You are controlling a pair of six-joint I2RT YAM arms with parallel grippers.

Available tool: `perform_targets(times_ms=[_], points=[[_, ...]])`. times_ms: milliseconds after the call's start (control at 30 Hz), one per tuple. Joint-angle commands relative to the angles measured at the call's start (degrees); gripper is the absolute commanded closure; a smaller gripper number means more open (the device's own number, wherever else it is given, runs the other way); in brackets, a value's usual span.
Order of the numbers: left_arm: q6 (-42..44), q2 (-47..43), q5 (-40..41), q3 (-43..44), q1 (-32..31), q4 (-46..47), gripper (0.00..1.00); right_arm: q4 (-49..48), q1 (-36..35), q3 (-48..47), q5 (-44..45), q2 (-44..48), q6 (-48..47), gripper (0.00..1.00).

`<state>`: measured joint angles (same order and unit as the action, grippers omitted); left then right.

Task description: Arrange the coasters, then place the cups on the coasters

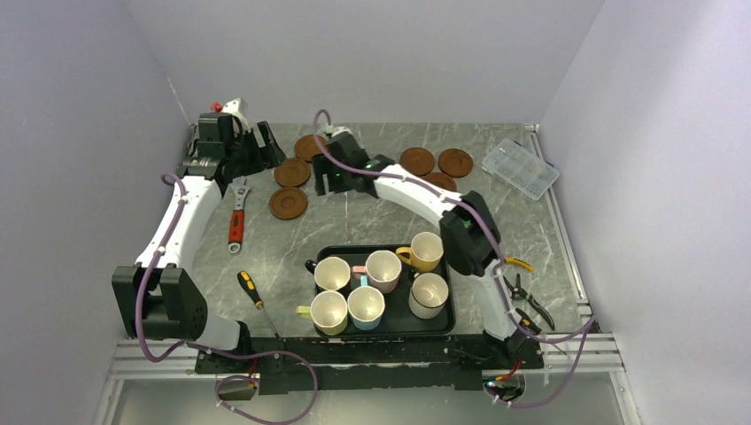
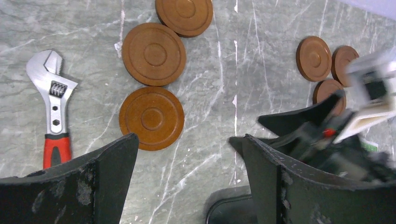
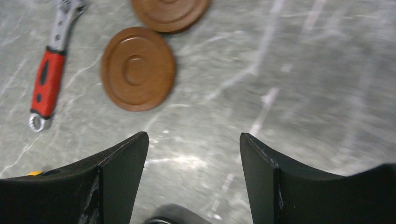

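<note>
Left gripper (image 2: 189, 140) stands wide and empty, with a coaster (image 2: 151, 117) on the table just beyond one fingertip. Right gripper (image 3: 194, 137) is also wide and empty, another coaster lying ahead, off to one side. Cups (image 1: 383, 268) sit in the tray (image 1: 398, 328).

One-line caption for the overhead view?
Left gripper and right gripper, both open, hover near the coasters at the table's far side; six cups wait in the black tray.

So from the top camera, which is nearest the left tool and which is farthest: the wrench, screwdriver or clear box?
1. Red-handled wrench, just in front of the left tool.
2. Screwdriver, nearer the arm bases.
3. Clear plastic box, far right.
</note>
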<state>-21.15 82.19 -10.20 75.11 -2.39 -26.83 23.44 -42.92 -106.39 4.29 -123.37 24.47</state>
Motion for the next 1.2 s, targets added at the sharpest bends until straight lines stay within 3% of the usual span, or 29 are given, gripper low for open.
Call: perform_targets(times_ms=[0,200,800,967,1167], points=[[-0.9,-2.9,1.5,0.2,1.6,1.5,0.12,-4.2,-2.6,-8.7,-6.4,-7.0,2.0,0.24],[-0.3,-3.7,3.7,0.2,2.2,1.2,0.12,-5.9,-5.3,-19.6,-8.7,-17.5,4.0,0.25],[-1.3,-3.5,1.1,0.3,4.3,1.3,0.12,-13.0,-7.0,-26.2,-14.1,-27.2,5.3,0.31],[-1.5,-3.4,0.5,0.4,4.9,1.3,0.12,-8.8,-7.1,-27.5,-9.4,-28.0,5.6,0.33],[-1.7,-3.5,0.3,0.4,5.4,1.5,0.12,-5.8,-7.0,-20.1,3.1,-22.4,6.9,0.33]])
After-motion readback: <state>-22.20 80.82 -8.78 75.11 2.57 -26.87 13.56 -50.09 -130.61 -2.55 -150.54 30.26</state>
